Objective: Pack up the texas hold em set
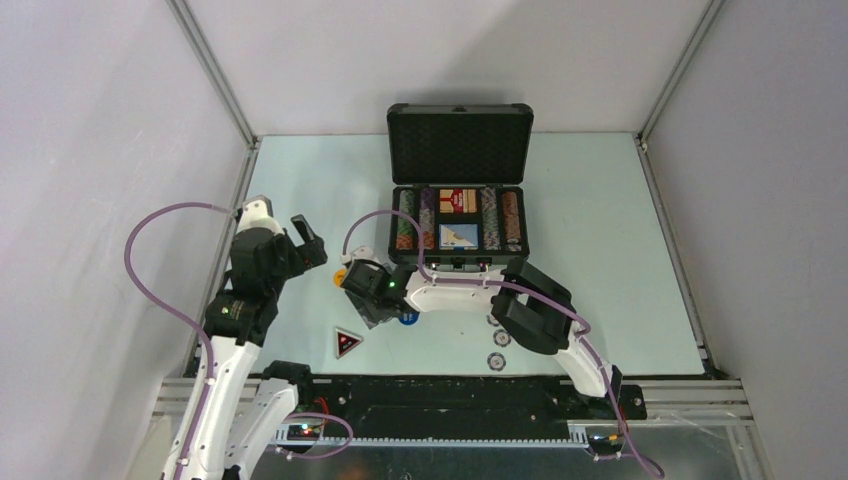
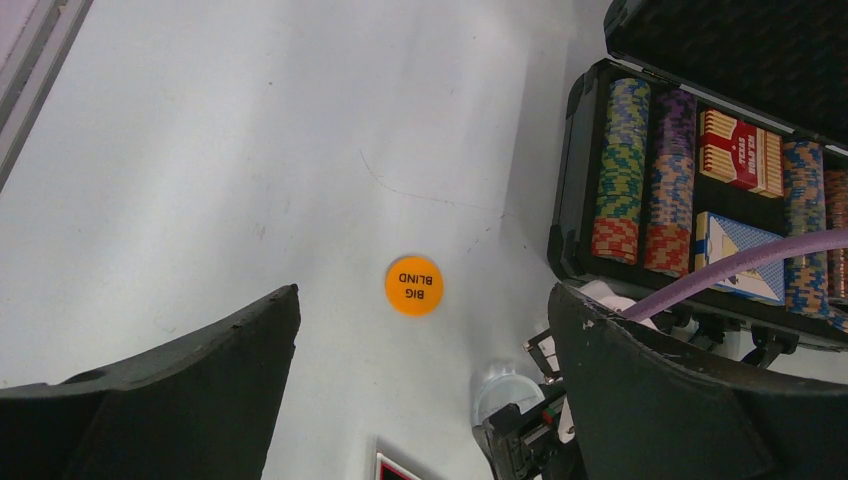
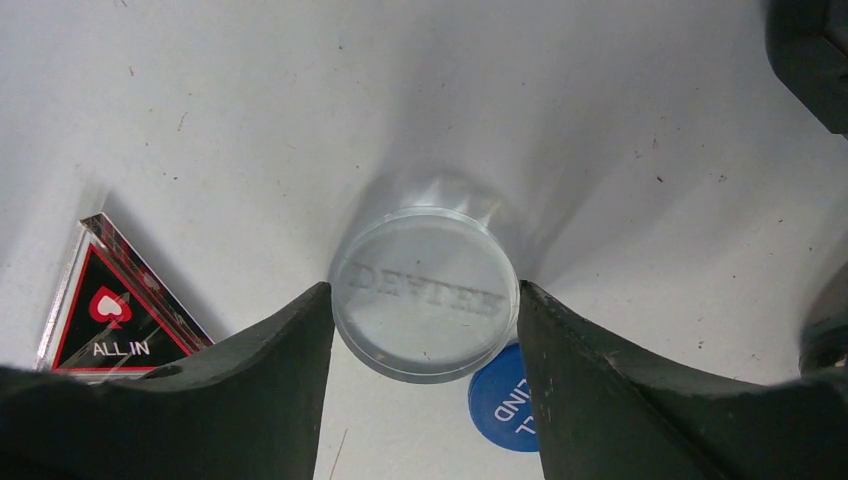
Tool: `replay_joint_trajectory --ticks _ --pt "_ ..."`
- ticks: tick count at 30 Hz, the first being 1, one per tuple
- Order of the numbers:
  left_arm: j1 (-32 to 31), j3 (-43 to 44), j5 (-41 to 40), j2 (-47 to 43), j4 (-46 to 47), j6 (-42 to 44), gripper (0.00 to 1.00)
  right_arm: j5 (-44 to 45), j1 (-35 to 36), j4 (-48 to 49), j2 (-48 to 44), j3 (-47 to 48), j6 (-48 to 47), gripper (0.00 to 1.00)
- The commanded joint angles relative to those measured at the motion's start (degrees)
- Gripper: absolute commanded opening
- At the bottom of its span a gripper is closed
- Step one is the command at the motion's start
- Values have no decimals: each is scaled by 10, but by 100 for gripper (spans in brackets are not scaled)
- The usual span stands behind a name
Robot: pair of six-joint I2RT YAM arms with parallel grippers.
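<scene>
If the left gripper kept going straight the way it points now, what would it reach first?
Probably the round orange BIG BLIND button on the pale table, lying between the open fingers of the left gripper; depth is unclear.

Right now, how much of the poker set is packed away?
Done: chip rows and card boxes sit in the open case. In hand: the right gripper pinches the clear button. Still to do: orange button, blue button, triangle marker and at least three loose chips lie on the table; the lid is up.
</scene>
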Motion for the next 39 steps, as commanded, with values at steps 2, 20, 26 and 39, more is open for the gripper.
replay_joint_trajectory --ticks 2,20,26,39 --pt "3 0 -2 -2 7 14 98 14 -3 -40 -3 -37 0 52" --pt "3 1 -2 1 7 13 98 -9 -76 62 -136 -46 -58 49" --pt "4 1 3 3 7 12 98 19 -142 7 -153 -11 -83 49" --pt "4 2 11 2 7 12 98 5 -302 -46 -87 119 -113 50"
